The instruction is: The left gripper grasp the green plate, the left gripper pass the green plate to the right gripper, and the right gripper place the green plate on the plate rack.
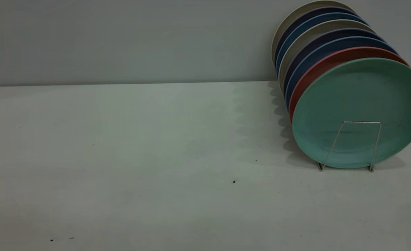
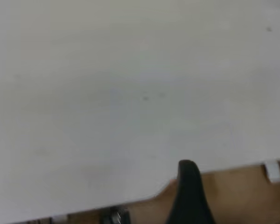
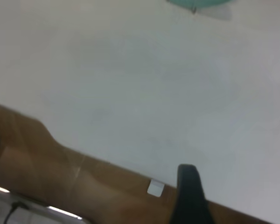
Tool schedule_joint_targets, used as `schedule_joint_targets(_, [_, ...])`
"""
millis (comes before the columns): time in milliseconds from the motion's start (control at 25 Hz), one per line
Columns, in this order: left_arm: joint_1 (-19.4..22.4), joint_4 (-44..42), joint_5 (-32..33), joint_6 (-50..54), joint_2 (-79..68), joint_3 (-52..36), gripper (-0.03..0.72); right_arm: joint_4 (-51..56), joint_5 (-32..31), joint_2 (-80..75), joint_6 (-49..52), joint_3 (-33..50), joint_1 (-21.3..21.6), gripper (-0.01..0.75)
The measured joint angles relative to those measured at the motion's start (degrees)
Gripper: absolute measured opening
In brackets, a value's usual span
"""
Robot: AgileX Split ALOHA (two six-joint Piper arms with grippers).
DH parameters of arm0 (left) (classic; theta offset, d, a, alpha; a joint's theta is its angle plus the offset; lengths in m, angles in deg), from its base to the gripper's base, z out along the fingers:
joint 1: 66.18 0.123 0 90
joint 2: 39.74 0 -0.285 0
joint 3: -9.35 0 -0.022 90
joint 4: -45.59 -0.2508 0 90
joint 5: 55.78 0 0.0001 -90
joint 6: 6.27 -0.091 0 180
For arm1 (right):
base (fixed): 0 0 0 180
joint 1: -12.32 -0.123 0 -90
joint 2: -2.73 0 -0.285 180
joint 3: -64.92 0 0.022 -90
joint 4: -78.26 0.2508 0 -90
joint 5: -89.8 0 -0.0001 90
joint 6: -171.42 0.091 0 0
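Standing racked, green plate, exterior view.

A matt, plastic-looking finish is shown by the green plate at the right of the frame. The plate rack in front of it is formed of thin, shiny metal wire. The table is seen as smooth, matt white.

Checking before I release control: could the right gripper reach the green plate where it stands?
Probably yes: the green plate stands frontmost in the plate rack, nothing before it, with bare table between it and the right gripper.
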Motion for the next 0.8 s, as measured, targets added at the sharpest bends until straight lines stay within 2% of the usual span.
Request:
schedule_joint_targets(280, [0.0, -2.7, 0.2, -0.6, 7.3, -1.8, 0.568, 2.3, 4.7, 4.4, -0.1, 5.2, 0.0, 0.547])
schedule_joint_targets(520, [0.0, -2.7, 0.0, -2.2, 7.8, -2.5, 0.568, 2.3, 4.9, 7.5, -0.1, 5.2, 0.0, 0.547])
schedule_joint_targets(800, [0.0, -5.1, -1.3, -2.5, 7.8, -9.1, 0.568, -0.1, 4.9, 7.6, 2.8, 5.2, 0.0, 0.547])
